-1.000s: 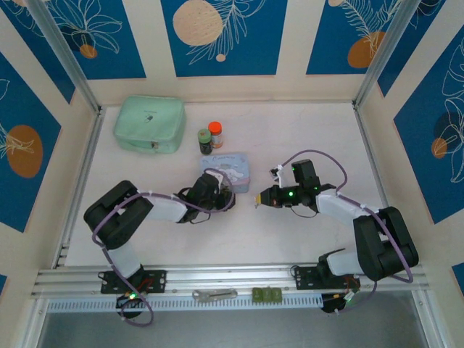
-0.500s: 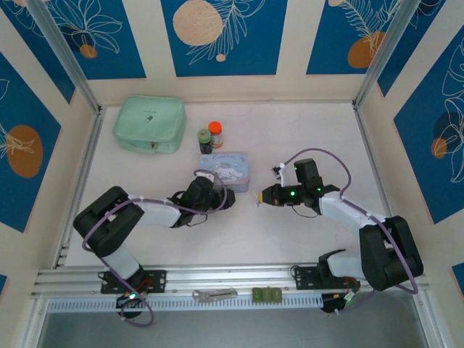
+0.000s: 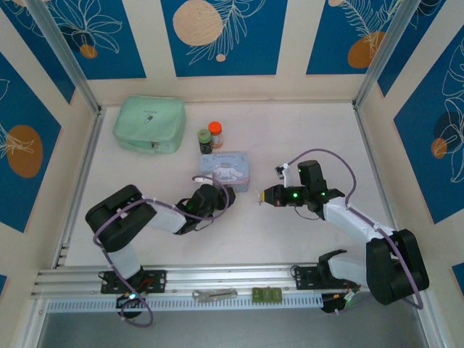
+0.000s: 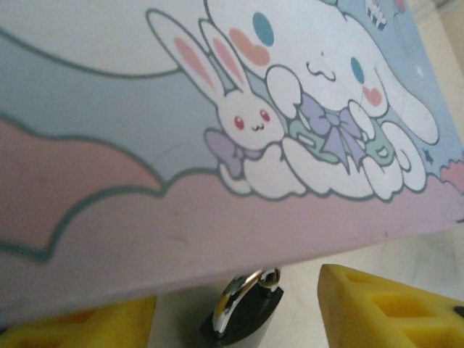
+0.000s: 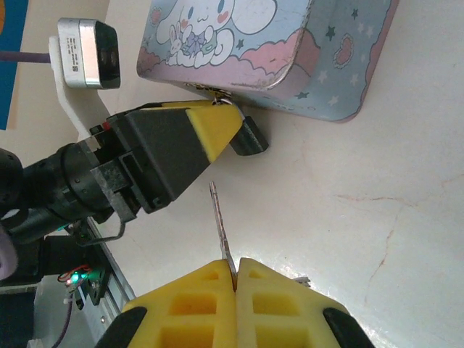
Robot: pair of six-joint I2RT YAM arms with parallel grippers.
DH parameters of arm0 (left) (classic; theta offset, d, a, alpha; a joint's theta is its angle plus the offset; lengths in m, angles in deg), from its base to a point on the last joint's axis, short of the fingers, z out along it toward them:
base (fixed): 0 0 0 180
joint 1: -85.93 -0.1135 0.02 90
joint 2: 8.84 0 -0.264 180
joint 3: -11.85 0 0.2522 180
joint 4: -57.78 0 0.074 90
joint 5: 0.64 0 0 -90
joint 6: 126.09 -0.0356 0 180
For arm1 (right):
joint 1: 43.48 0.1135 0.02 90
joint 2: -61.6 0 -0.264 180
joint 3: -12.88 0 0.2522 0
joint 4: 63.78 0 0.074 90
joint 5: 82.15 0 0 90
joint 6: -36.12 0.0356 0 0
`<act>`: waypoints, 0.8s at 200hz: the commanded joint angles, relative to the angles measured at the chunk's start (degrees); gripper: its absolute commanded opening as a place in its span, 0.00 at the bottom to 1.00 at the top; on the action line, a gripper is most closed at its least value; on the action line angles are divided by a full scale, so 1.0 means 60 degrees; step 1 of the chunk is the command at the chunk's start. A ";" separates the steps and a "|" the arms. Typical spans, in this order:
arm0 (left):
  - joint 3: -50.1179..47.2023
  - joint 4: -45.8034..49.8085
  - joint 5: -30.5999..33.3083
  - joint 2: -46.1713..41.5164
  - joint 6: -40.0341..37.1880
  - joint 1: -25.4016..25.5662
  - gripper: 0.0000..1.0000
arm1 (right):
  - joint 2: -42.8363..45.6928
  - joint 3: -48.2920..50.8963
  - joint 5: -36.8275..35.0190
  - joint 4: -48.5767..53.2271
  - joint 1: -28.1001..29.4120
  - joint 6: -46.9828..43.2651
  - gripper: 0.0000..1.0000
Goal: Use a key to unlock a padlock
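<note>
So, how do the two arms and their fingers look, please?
Both the left arm and the right arm have white links, bulky black joints and a looping purple cable. The fingers are pocketed yellow blocks on black bodies. Green lights glow on the right arm.

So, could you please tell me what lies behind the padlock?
The cartoon tin lies behind the padlock, whose shackle reaches the tin's edge. What it hooks onto is covered.

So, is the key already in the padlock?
No, the key, pinched in the right gripper, stops short of the padlock, with bare table between them.
</note>
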State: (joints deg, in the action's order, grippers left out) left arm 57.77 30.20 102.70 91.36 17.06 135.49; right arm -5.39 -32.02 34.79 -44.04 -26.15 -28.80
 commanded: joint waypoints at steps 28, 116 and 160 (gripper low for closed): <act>-0.0069 -0.0535 -0.0189 0.0921 0.0764 0.0672 0.54 | 0.0221 0.0181 0.0029 0.0139 -0.0174 0.0064 0.00; 0.0091 -0.0462 -0.0057 0.1352 0.0825 0.0707 0.28 | 0.0148 0.0186 0.0036 -0.0007 -0.0244 0.0156 0.00; 0.0300 -0.0552 -0.0248 0.1173 0.0865 0.0690 0.00 | -0.0061 0.0338 0.0256 -0.0239 -0.0413 0.0399 0.00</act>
State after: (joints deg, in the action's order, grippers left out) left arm 59.24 22.98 104.69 97.37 21.13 138.64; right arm -5.01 -31.71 34.85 -44.76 -27.90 -27.89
